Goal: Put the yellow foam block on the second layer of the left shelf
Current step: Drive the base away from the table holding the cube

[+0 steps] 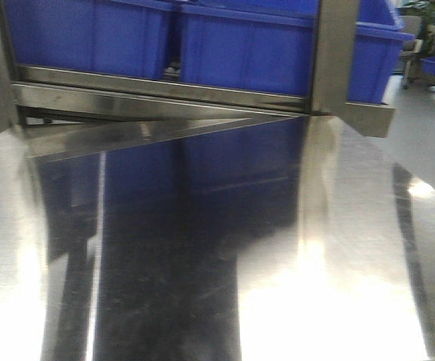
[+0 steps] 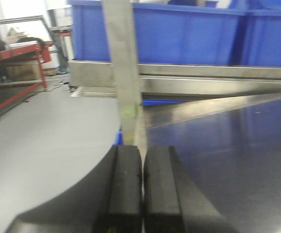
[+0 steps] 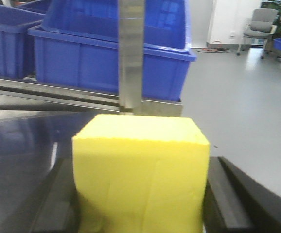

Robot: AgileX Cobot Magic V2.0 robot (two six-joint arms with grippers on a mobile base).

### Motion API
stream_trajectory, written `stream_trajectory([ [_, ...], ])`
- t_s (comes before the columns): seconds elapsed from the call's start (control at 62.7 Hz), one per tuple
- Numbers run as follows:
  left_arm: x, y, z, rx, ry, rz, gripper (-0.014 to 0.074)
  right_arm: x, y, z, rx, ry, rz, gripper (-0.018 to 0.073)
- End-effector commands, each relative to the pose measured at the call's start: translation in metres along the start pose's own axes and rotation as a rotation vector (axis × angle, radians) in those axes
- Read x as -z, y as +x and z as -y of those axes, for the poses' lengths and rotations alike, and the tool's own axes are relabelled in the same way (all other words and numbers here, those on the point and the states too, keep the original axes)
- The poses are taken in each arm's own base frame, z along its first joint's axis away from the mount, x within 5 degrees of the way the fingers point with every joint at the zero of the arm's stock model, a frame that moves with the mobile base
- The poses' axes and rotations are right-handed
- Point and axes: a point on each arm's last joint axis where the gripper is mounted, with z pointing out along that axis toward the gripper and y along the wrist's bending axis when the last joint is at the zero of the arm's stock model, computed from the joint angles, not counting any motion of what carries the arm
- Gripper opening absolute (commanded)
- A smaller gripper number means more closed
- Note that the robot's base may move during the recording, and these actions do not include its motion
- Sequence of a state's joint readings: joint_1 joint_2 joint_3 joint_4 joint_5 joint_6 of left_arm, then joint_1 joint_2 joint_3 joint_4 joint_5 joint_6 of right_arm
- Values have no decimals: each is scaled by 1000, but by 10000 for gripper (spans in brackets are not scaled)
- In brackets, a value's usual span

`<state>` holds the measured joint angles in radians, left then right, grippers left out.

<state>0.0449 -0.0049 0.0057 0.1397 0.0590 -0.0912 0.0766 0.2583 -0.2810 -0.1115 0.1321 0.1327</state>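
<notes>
The yellow foam block [image 3: 140, 174] fills the lower middle of the right wrist view, a bright cube held between the two black fingers [image 3: 228, 199] of my right gripper [image 3: 140, 194], which is shut on it. It hangs over the shiny steel shelf surface [image 3: 19, 145], well short of an upright steel post [image 3: 131, 53]. My left gripper [image 2: 142, 189] is shut with its black pads pressed together and nothing between them, well short of the shelf's left post [image 2: 123, 73]. Neither gripper nor the block shows in the front view.
Blue plastic bins [image 1: 202, 45] stand on the steel rail [image 1: 165, 94] at the back of the reflective shelf plate [image 1: 202, 248]. A red workbench [image 2: 14, 63] stands on the grey floor at left. A chair [image 3: 259, 26] is far off at right.
</notes>
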Motion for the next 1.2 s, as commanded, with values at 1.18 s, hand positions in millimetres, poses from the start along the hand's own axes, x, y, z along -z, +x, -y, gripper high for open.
stream_trajectory([
  [1.18, 1, -1, 1, 11, 7, 79, 136, 1, -18, -1, 22, -5, 117, 456],
])
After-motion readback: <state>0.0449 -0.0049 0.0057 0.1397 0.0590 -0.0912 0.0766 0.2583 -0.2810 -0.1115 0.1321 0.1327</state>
